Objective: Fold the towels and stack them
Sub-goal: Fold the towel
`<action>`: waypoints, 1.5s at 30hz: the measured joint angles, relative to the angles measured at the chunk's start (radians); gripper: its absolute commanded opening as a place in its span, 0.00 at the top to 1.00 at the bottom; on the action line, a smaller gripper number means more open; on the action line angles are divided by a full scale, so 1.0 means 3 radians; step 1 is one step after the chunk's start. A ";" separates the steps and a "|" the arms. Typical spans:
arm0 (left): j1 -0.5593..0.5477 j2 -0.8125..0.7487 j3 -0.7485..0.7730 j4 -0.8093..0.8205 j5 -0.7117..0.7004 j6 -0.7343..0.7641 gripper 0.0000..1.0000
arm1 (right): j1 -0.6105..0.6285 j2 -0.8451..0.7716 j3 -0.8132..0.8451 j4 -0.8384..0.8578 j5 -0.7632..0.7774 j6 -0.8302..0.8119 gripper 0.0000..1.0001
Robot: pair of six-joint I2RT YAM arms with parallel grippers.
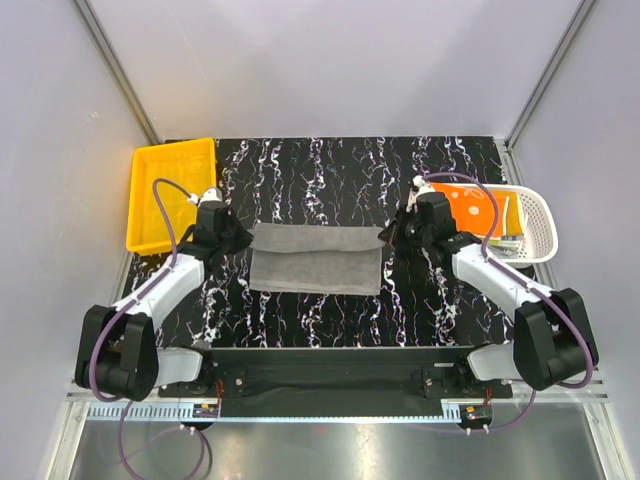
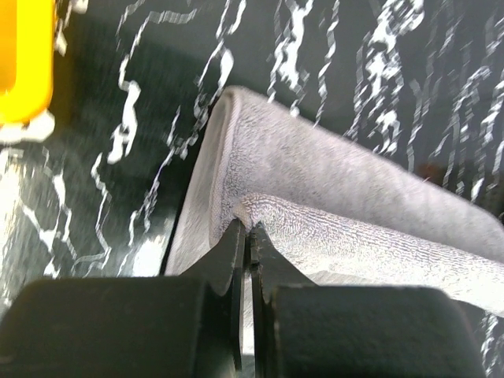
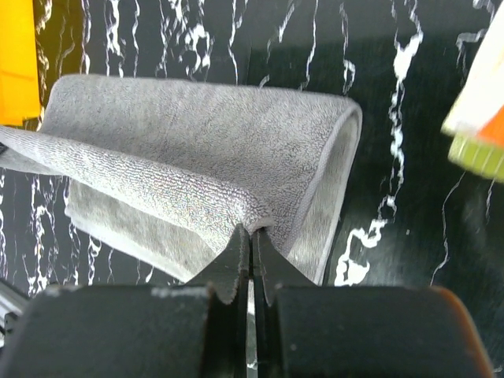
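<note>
**Grey towel (image 1: 315,258) held at both ends**

Lies across the middle of the counter (image 1: 330,170), doubled over into two layers. Pinched at the left edge of the upper layer by the left end effector (image 2: 246,230), jaws together on the cloth. Pinched likewise at the right edge by the right end effector (image 3: 250,232), jaws clamped on the fabric. Flanked by a bin (image 1: 170,190) far left and a basket (image 1: 535,225) far right, with an orange towel (image 1: 465,205) inside the basket.
</note>
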 measured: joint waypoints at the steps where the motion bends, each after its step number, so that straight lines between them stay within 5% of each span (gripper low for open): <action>1: 0.0000 -0.0018 -0.0036 -0.0010 0.0006 0.0000 1.00 | 0.0008 -0.0020 -0.0037 -0.0003 -0.0010 0.0010 1.00; 18: -0.0024 -0.0109 -0.0473 0.0008 0.0076 -0.0011 1.00 | 0.0066 -0.0094 -0.0596 0.0107 -0.0140 0.0217 1.00; 22: -0.0024 -0.0109 -0.0491 0.0014 0.0079 -0.0011 0.96 | 0.0066 -0.0094 -0.0664 0.0198 -0.0161 0.0266 0.93; 26: -0.0024 -0.0112 -0.0491 0.0006 0.0084 -0.0008 0.76 | 0.0067 -0.0094 -0.0726 0.0271 -0.0164 0.0305 0.87; 33: -0.0008 -0.0354 -0.0484 -0.0249 0.0038 0.0003 0.63 | 0.0074 -0.0230 -0.0746 0.0135 -0.0168 0.0361 0.50; 40: -0.0090 -0.0474 -0.0071 -0.0482 0.0013 0.0001 0.63 | 0.0075 -0.0484 -0.0378 -0.0456 0.0000 0.0348 0.48; 45: -0.0375 0.0005 0.0477 -0.0451 -0.0020 -0.0013 0.64 | 0.0136 -0.0089 0.0210 -0.0612 0.0131 0.0309 0.51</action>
